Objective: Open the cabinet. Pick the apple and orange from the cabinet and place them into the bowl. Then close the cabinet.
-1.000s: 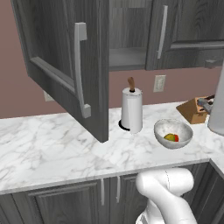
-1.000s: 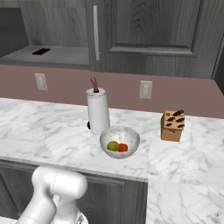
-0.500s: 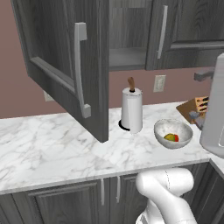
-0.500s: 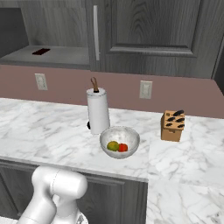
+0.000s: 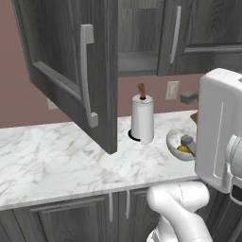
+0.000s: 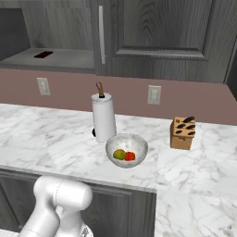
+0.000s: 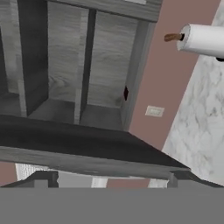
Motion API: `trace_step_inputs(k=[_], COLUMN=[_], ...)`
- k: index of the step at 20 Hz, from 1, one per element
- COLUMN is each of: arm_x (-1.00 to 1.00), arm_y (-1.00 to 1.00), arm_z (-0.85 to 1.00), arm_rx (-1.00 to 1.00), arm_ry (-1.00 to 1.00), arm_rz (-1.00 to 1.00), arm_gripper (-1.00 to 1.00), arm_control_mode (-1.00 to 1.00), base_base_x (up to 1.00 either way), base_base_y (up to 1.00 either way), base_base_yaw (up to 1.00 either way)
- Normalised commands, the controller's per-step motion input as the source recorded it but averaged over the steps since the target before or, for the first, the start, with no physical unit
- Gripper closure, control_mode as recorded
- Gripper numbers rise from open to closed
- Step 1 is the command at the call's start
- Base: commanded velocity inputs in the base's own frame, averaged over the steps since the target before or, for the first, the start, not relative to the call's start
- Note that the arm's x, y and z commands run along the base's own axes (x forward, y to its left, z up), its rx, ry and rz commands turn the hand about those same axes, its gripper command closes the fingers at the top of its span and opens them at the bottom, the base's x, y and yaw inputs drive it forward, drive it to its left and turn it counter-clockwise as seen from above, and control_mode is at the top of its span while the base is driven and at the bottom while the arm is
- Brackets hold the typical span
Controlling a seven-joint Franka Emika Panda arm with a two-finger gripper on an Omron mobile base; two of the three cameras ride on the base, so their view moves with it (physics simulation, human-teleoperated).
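Observation:
The cabinet [image 5: 71, 56] stands with its left door swung open over the counter, its long silver handle [image 5: 87, 71] facing me. Its right door [image 6: 157, 32] is shut. The speckled bowl [image 6: 127, 144] sits on the marble right of the paper-towel roll. In it lie a red apple [image 6: 131, 156] and a yellow-green fruit [image 6: 120, 154]. My gripper [image 5: 188, 119] hovers open in front of the counter, pointing left, with nothing between its fingers. In the hand view the gripper [image 7: 111, 179] faces the bare cabinet interior [image 7: 57, 78] over the door's dark edge [image 7: 87, 140].
A white paper-towel roll [image 6: 103, 116] stands at the wall, and a wooden knife block [image 6: 183, 133] sits right of the bowl. A small dark red item [image 6: 44, 54] lies on the open shelf. Wall outlets [image 6: 154, 94] flank the roll. The open door overhangs the counter's left half.
My hand has swung in from the right of the left base view and now covers the knife block and part of the bowl. The cabinet door and fruit have not moved.

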Motion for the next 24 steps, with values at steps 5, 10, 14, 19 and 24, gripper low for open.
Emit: trace_step_inputs(k=[5, 10, 14, 19, 24], arm_x=[-0.27, -0.05, 0.02, 0.12, 0.32], arm_y=[0.38, 0.31, 0.34, 0.34, 0.27], arm_z=[-0.06, -0.08, -0.21, -0.22, -0.08], arm_rx=[-0.04, -0.01, 0.00, 0.00, 0.00], arm_ry=[0.00, 0.00, 0.00, 0.00, 0.00], arm_rz=[0.00, 0.00, 0.00, -0.01, -0.03], arm_gripper=[-1.00, -1.00, -1.00, -1.00, -1.00], arm_control_mode=[-1.00, -1.00, -1.00, -1.00, -1.00], base_base_x=[0.00, 0.00, 0.00, 0.00, 0.00], base_base_y=[0.00, 0.00, 0.00, 0.00, 0.00], base_base_yaw=[0.00, 0.00, 0.00, 0.00, 0.00])
